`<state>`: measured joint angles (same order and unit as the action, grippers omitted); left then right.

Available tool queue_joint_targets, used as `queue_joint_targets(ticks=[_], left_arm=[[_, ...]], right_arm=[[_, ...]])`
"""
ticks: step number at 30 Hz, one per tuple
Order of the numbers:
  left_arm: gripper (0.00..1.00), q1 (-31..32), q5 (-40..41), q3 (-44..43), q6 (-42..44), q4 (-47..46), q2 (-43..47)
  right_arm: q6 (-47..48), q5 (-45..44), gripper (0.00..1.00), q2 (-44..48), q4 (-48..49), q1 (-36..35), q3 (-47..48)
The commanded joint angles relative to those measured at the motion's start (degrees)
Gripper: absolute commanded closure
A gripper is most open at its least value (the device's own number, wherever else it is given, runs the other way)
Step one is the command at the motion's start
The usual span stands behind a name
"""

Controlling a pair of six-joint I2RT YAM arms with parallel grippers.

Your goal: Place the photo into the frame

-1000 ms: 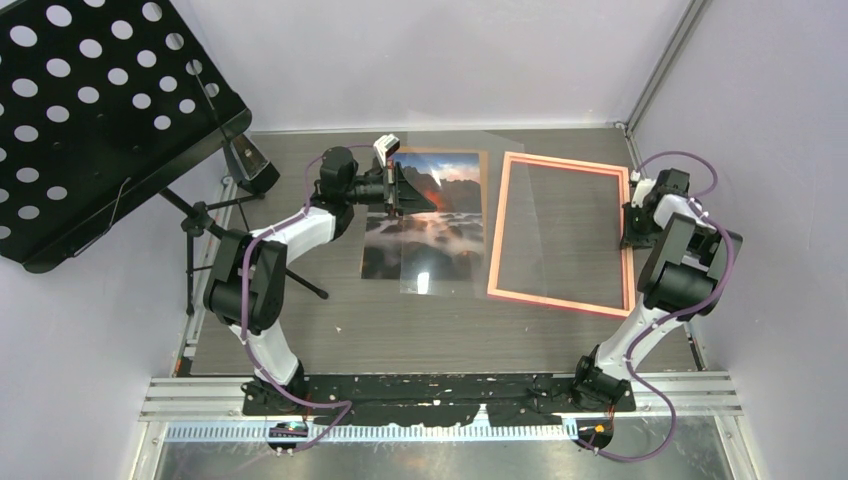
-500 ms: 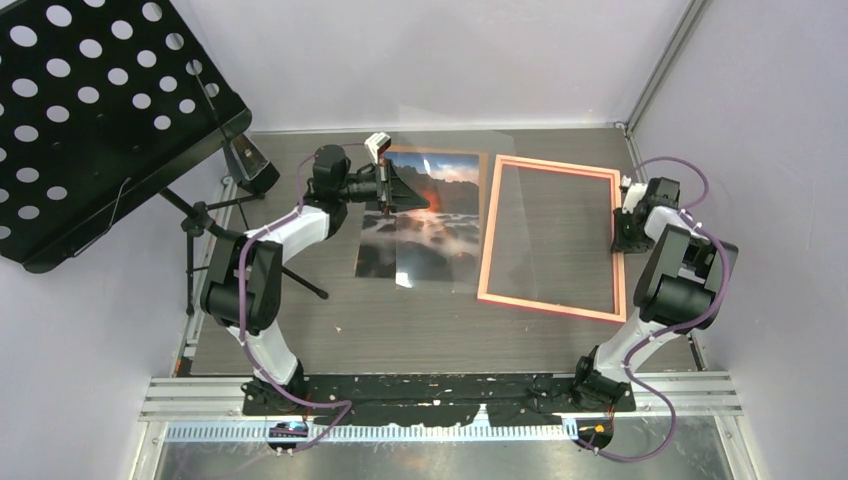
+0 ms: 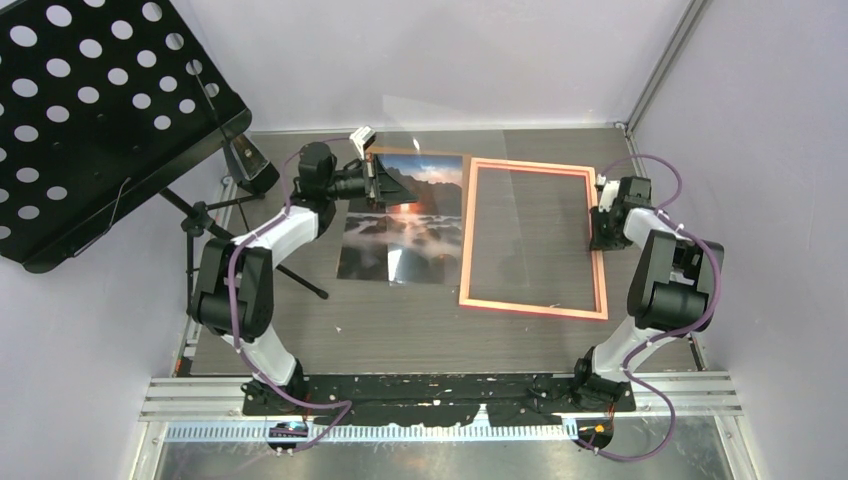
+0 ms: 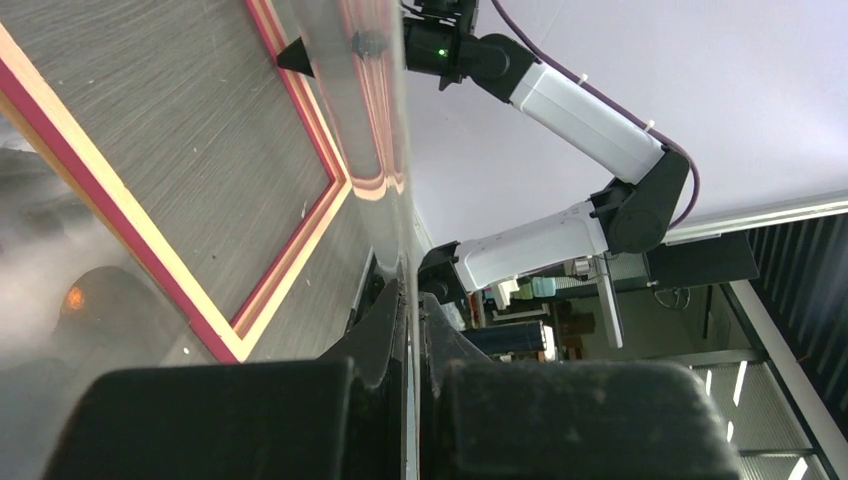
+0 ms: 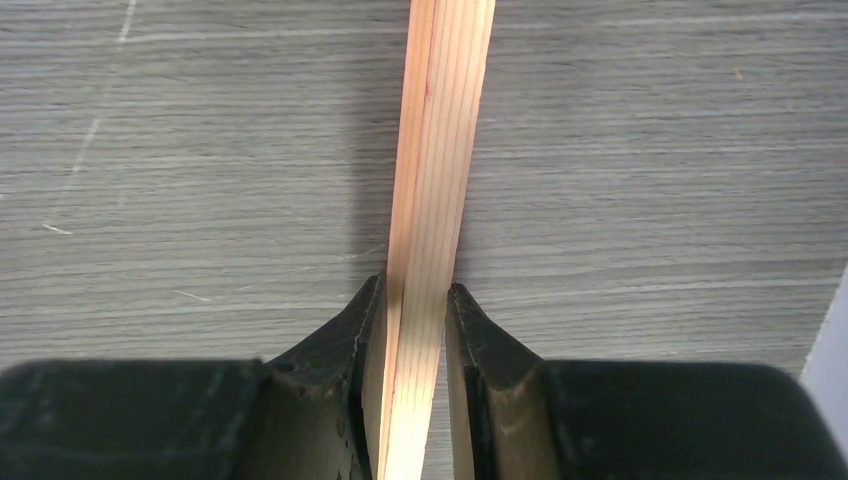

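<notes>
- Grey wood-grain worktop (image 3: 420, 335) inside a pale-walled booth, with both arm bases bolted along the near edge.
- Closest task thing from my seat is the frame (image 3: 530, 303). It lies flat right of centre, and I can see bare wood grain through its opening.
- The right gripper (image 5: 417, 300) is clamped on the frame's right-hand rail, one finger pressed against each side of the wood.
- The photo (image 3: 410, 225) lies face up just left of the frame, not in it. Its right edge runs along the frame's left rail, and I can't tell if they touch.
- The left gripper (image 3: 378, 178) sits at the photo's far-left corner, pinched tight on the edge of a clear sheet (image 4: 370, 100) that tilts up over the print.
- Black perforated music stand (image 3: 90, 110) is at the far left.
</notes>
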<state>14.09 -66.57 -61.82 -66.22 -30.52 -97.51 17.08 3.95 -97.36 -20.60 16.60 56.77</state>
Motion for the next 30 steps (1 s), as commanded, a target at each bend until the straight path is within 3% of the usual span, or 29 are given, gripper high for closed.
queue_joint_targets(ticks=[1,7,15,20,24,27,30], left_arm=[[1.0,-0.9,-0.5,0.5,3.7,1.5,3.6],[1.0,-0.9,-0.2,1.2,5.2,2.4,3.7],[1.0,0.0,0.4,1.8,-3.2,-9.7,-0.3],[1.0,2.7,1.2,-1.7,-4.3,-11.0,-4.4],[1.0,5.2,1.8,-5.1,-5.0,-11.9,-7.9],[1.0,6.5,2.5,-7.7,-6.4,-13.7,-10.9],[1.0,7.6,3.0,-10.2,-9.8,-16.6,-14.0]], right_arm=[[-2.3,2.2,0.95,1.6,-0.4,-2.0,-0.6],[-3.0,1.1,0.95,3.2,0.3,-2.5,-1.8],[-2.1,4.1,0.94,4.6,-0.8,-0.3,-3.7],[-1.5,4.8,0.93,4.3,-1.6,-0.2,-3.7],[-1.8,4.4,0.79,4.7,-1.9,0.6,-3.4],[-2.2,4.4,0.59,5.2,-2.5,1.2,-2.8],[-2.9,5.3,0.46,6.4,-3.6,2.8,-2.0]])
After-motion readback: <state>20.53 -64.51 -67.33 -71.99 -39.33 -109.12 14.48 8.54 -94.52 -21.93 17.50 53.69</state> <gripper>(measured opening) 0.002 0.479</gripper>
